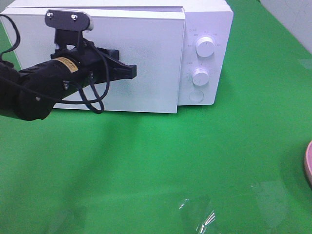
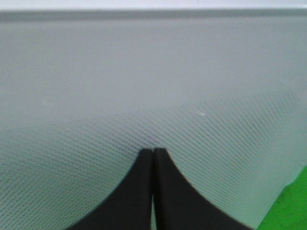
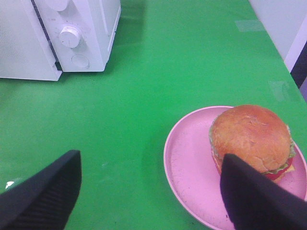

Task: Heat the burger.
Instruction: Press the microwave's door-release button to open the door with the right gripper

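- While the left gripper [image 1: 130, 72] is closed with its tips against the microwave [image 1: 204, 19] door [image 1: 146, 63], the door stands slightly ajar at the desk's [image 1: 146, 165] far edge.
- Right gripper [image 3: 148, 191]: open, holding nothing.
- Burger [image 3: 250, 136] sits on a pink plate [image 3: 192, 163] by the desk's right edge, well apart from the microwave.

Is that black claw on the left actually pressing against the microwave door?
Touching, it seems. In the left wrist view the shut left gripper has its tips meeting the microwave door with no gap visible.
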`<state>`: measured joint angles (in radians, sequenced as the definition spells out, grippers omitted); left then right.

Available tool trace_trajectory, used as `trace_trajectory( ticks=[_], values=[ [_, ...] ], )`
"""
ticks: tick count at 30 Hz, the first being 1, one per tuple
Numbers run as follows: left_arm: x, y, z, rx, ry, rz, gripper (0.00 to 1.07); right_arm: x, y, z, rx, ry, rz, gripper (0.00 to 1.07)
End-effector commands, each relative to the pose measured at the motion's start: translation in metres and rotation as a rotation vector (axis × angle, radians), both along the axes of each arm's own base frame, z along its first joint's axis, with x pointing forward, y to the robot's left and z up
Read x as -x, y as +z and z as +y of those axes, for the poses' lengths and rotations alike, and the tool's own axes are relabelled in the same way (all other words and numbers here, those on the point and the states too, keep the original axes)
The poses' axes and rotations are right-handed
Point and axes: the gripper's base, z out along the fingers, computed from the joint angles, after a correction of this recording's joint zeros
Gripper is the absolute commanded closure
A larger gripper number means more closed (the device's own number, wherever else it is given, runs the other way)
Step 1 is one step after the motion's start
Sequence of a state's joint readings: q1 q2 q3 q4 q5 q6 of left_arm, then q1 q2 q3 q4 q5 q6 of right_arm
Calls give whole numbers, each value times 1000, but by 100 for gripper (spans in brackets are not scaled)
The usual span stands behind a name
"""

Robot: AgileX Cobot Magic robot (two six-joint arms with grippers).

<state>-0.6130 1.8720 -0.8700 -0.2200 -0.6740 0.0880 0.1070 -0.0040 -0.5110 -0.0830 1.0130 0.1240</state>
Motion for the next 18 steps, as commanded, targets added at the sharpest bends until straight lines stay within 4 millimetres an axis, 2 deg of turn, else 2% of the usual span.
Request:
trace_trajectory(
  ticks=[1,3,6,8,15,18],
  values=[
    [-9,3,-9,20,2,-12,107,3,0,0,9,-3,-32,31],
    [-23,7,-19,35,-2,-23,107,3,0,0,9,-3,-32,31],
    [-26,8,-22,38,-2,-25,107,3,0,0,9,-3,-32,31],
    [-40,10,-32,46,-8,-29,107,3,0,0,9,-3,-32,31],
    [-54,11,-43,36,-19,-33,107,3,0,0,9,-3,-32,31],
    [-52,11,-45,10,-35,-20,107,3,0,0,9,-3,-32,31]
  ],
)
